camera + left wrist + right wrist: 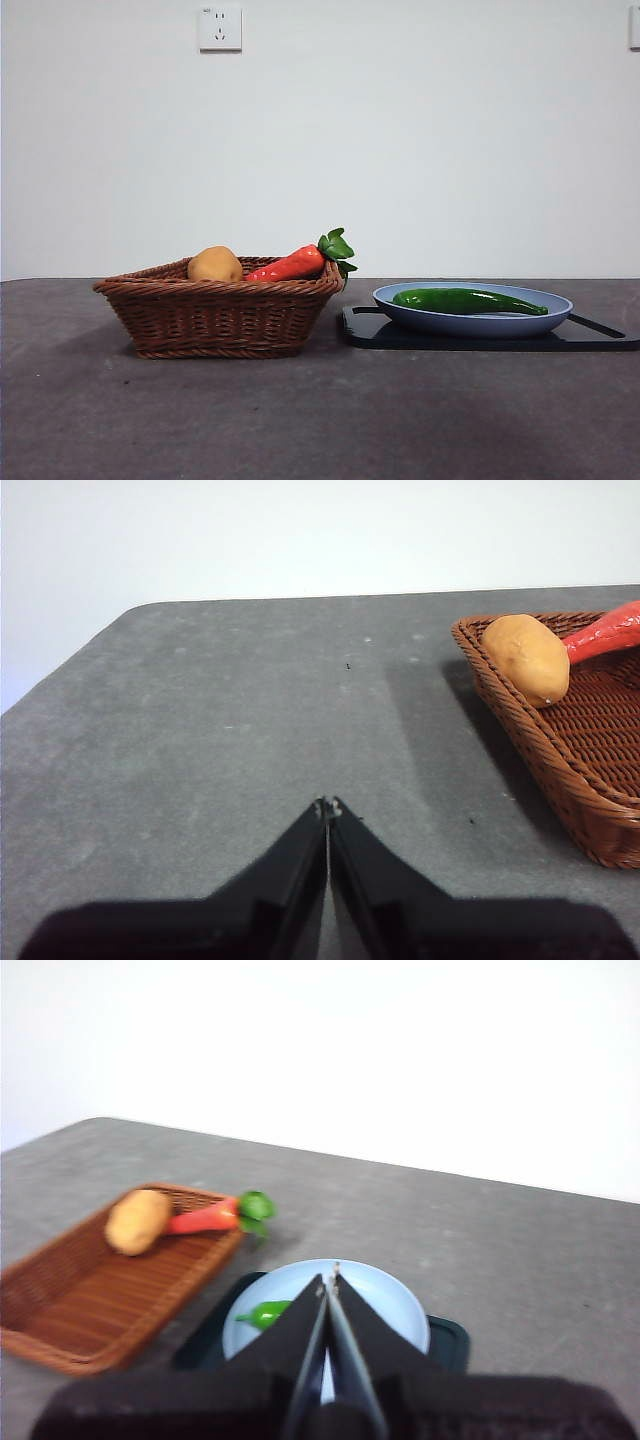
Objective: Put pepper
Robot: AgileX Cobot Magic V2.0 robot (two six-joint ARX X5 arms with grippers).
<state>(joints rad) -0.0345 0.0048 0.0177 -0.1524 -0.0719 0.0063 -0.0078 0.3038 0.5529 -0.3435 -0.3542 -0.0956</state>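
The long dark-green pepper lies across a pale blue plate on a black tray, right of the brown wicker basket. In the right wrist view only a short green part of the pepper shows beside my jaws. My right gripper is shut and empty, high above the plate. My left gripper is shut and empty over bare table, to the side of the basket. Neither arm appears in the front view.
The basket holds a tan potato and a red-orange carrot-like vegetable whose green leaves hang over the rim toward the plate. A wall socket sits high on the white wall behind the grey table.
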